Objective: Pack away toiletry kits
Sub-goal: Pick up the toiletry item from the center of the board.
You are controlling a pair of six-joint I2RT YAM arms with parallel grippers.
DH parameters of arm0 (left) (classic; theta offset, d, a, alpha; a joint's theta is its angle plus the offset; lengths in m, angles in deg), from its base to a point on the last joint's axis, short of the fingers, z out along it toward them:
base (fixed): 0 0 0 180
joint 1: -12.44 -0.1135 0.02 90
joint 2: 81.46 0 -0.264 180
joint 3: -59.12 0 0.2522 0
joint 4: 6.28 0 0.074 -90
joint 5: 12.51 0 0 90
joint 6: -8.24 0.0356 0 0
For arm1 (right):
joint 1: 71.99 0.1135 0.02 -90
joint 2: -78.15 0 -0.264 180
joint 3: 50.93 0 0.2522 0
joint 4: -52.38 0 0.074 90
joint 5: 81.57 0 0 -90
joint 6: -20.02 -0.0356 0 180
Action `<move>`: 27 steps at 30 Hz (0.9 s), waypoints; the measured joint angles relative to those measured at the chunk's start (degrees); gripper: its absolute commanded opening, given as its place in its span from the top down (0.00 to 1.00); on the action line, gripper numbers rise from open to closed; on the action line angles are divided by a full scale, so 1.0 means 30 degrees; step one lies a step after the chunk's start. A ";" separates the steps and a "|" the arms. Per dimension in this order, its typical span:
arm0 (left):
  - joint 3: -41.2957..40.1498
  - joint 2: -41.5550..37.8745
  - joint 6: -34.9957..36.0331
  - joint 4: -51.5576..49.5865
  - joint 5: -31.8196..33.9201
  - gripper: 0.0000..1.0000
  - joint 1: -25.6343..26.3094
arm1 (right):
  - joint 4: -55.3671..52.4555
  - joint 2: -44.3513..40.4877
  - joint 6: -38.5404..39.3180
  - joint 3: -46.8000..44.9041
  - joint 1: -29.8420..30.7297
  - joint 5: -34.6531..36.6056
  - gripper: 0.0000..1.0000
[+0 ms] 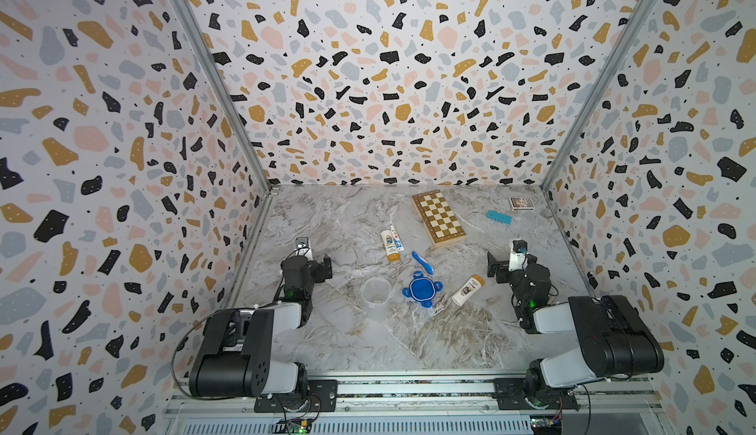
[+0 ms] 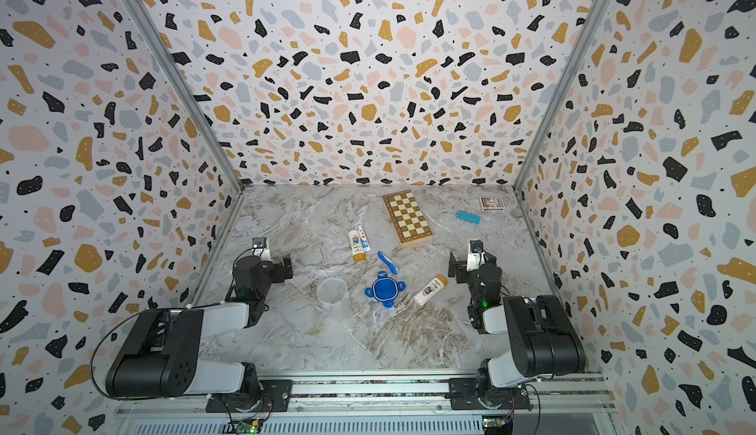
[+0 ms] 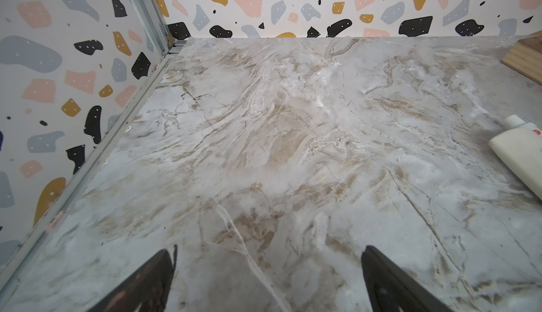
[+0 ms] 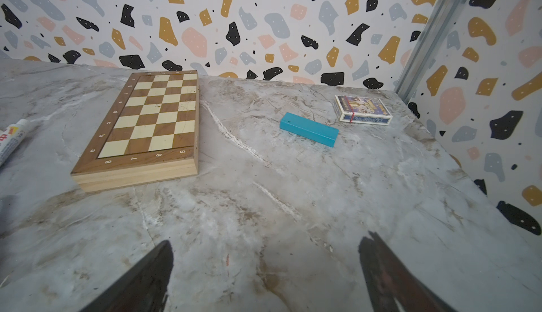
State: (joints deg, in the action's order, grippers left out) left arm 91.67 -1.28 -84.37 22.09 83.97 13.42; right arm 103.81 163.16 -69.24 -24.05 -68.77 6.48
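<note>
In both top views the kit lies mid-table. One white orange-capped bottle (image 1: 390,245) (image 2: 356,245) lies beside a small white tube (image 1: 396,237) (image 2: 363,237). Nearer are a blue toothbrush (image 1: 422,262), the blue four-tab lid (image 1: 421,290), the clear tub (image 1: 375,292) standing uncovered, and a second bottle (image 1: 467,290). My left gripper (image 1: 326,267) (image 3: 268,266) hovers open left of the tub, with nothing in it. My right gripper (image 1: 496,267) (image 4: 265,254) is open and empty, right of the second bottle. In the left wrist view the bottle (image 3: 516,161) shows at the edge.
A wooden chessboard (image 1: 438,218) (image 4: 146,125) lies at the back, with a flat teal block (image 1: 499,217) (image 4: 308,128) and a card box (image 1: 521,203) (image 4: 362,109) toward the back right corner. Patterned walls close three sides.
</note>
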 measured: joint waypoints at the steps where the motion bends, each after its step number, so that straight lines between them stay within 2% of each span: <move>1: 0.0000 0.0000 0.0000 -0.0007 0.0000 0.01 0.0000 | 0.0000 0.0000 0.0000 0.0000 0.0000 0.0000 0.00; 6: 0.0000 -0.0102 -0.0022 -0.0066 0.0175 0.04 0.0000 | -0.0044 -0.0036 -0.0007 0.0000 0.0000 0.0007 0.03; 8: 0.0029 -0.0860 -0.0131 -0.0969 0.0670 0.06 0.0051 | -0.1450 -0.0721 -0.0007 0.0226 0.0029 0.0131 0.05; 11: 0.1384 -0.3927 -0.1086 -0.5377 0.2390 0.07 0.0393 | -0.5778 -0.2710 -0.0007 0.2302 0.0306 0.0539 0.10; 15: 0.5697 -0.8590 -0.4124 -1.1752 0.3359 0.12 0.0590 | -1.1191 -0.4306 0.0219 0.7927 0.0838 -0.0976 0.19; 18: 0.8342 -1.1023 -0.6105 -1.5220 0.2033 0.17 0.0627 | -1.4710 -0.4481 0.0750 1.1679 0.1596 -0.3096 0.26; 21: 0.9544 -1.2138 -0.7490 -1.8090 -0.0495 0.20 0.0670 | -1.7296 -0.3971 0.1435 1.3398 0.2958 -0.4991 0.27; 24: 0.9428 -1.1628 -0.8298 -2.0495 -0.3475 0.22 0.0714 | -1.9475 -0.2120 0.1902 1.4149 0.4670 -0.6470 0.37; 27: 0.8706 -1.0280 -0.8582 -2.1959 -0.6251 0.22 0.0772 | -2.1340 0.1056 0.1282 1.5416 0.6251 -0.7300 0.38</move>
State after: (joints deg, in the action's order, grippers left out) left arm 117.79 -32.12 -110.12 -43.79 65.22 15.73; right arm 39.79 166.33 -65.40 22.20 -50.01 -15.42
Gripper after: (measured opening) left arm 0.783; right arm 0.629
